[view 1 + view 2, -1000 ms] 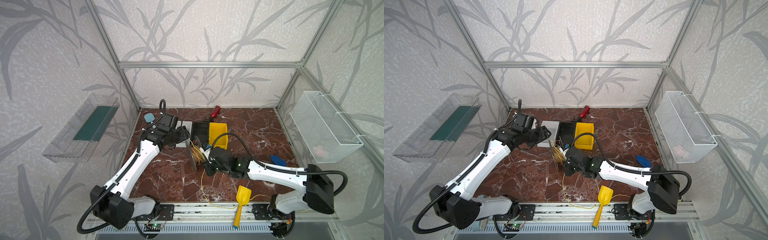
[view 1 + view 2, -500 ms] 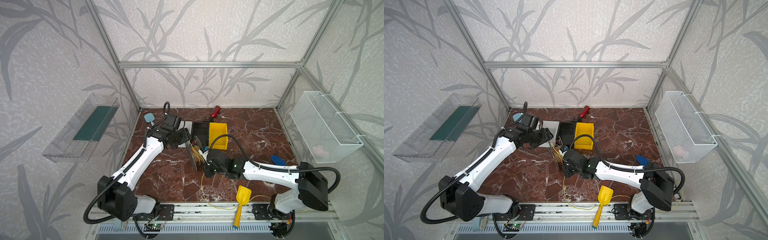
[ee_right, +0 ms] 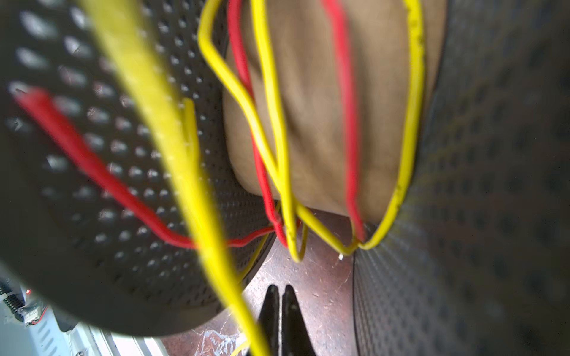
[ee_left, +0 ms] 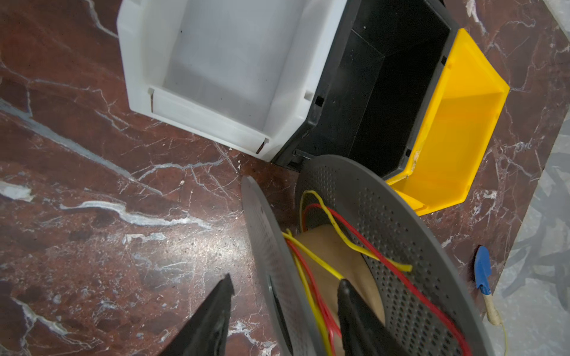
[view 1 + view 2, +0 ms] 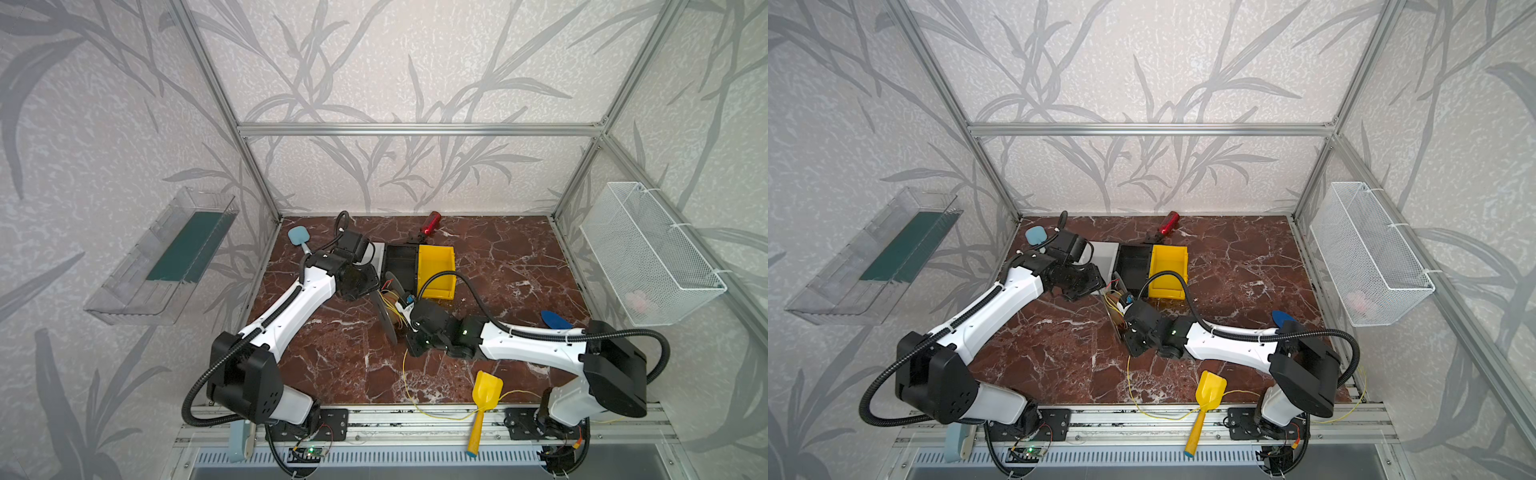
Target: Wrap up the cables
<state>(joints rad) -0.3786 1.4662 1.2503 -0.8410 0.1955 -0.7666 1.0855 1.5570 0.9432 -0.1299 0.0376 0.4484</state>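
Straddling one flange [image 4: 260,228] of the on-edge spool [image 5: 382,322], the left tool [image 4: 285,279] holds its jaws apart, while the right tool [image 3: 280,288] (closed; whether it pinches wire is unclear) sits nearer the yellow cable [image 5: 404,374], loosely looped on the core [image 4: 327,246] with slack trailing frontward across the table [image 4: 92,215].

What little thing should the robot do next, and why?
Probably close the left tool onto the grey side disc of the spool. Its fingers straddle that disc with a gap showing, so the spool looks ungripped. The right tool is shut beside the yellow wire, which hangs in loose loops; a steadied spool would likely wind easier.
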